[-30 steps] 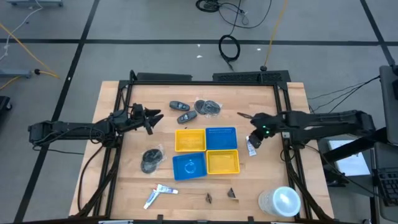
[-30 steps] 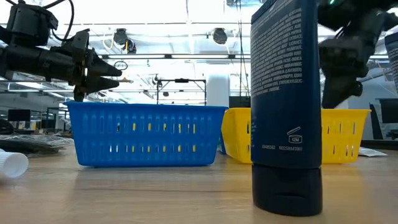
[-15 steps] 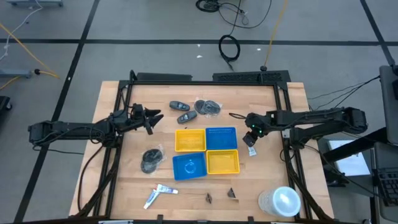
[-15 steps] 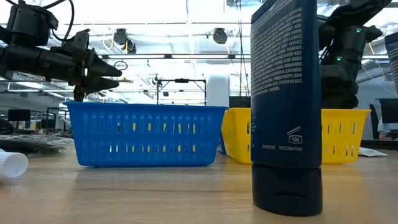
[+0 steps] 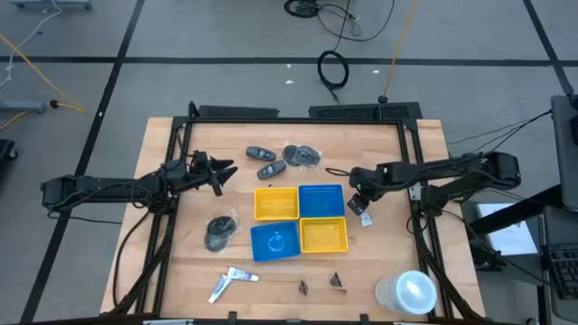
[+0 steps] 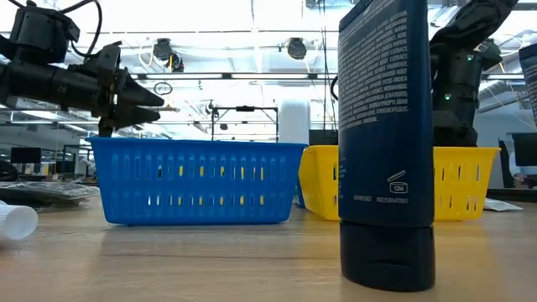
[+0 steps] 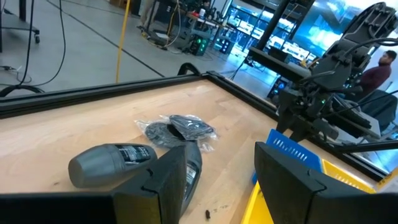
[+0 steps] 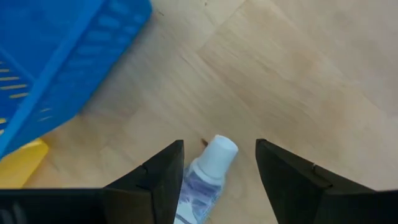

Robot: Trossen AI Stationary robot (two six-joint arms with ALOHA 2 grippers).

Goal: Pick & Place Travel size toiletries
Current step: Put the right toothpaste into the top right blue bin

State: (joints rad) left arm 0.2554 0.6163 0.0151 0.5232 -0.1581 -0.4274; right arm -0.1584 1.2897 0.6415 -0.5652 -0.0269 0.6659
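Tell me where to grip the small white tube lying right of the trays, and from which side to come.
Grip the tube across its flattened body, just behind the white cap, coming straight down from above. It lies flat on the table beside the blue tray, and the right tool already hangs over it, fingers open on either side.

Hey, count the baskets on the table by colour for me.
Yellow baskets: 2
Blue baskets: 2
Total: 4
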